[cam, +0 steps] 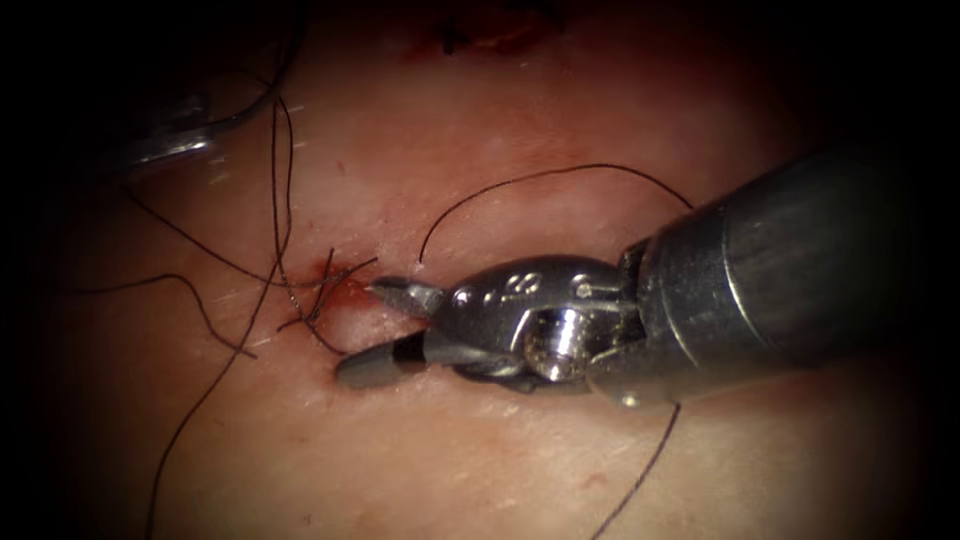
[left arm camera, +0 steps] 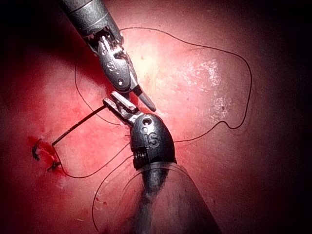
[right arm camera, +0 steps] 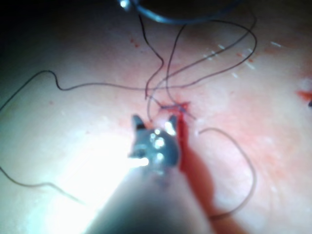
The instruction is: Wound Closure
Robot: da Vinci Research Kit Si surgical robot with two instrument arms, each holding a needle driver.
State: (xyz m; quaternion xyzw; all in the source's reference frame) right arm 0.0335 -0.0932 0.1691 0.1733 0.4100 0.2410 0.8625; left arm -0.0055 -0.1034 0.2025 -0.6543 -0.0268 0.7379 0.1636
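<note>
Endoscope: right gripper [cam: 375, 330] gapes empty, tips just right of the knotted thread [cam: 318, 290] at the cut [cam: 335, 285]

Left wrist: left gripper [left arm camera: 117, 105] clamps needle

Right wrist: parted jaws just short of the knot

Right tool [cam: 375, 325] jaws open, empty, beside knotted thread [cam: 310, 290]; needle possibly upper left.

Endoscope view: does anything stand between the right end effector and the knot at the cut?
Nothing visible: the open, empty right end effector sits right beside the knot. Left end effector holds the needle.
</note>
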